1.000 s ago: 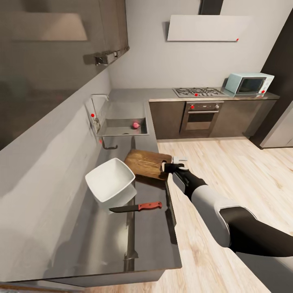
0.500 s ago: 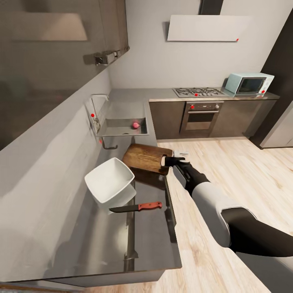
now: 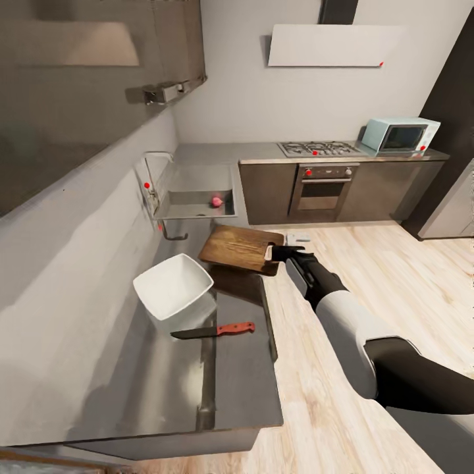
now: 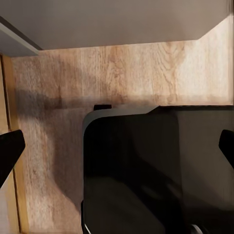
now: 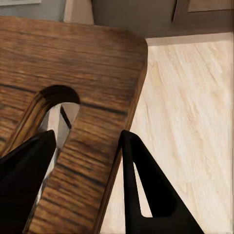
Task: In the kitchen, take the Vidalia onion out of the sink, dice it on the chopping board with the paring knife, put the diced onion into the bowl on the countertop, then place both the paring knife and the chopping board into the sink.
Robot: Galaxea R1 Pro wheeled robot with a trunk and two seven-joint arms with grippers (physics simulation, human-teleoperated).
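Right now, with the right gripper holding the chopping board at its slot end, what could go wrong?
1. The right gripper pinches the chopping board only at its slot end, and the board looks lifted off the countertop; it may tilt or slip out.
2. The bowl sits close beside the board, so a swing could knock it.
3. The Vidalia onion lies uncut in the sink; putting the board there now would skip the dicing.

Far off on a grey counter (image 3: 342, 157): pale-blue microwave (image 3: 399, 136) beside a gas hob (image 3: 316, 148), oven (image 3: 323, 186) below, white hood (image 3: 329, 45) above. Light wood floor (image 3: 368, 276) alongside.
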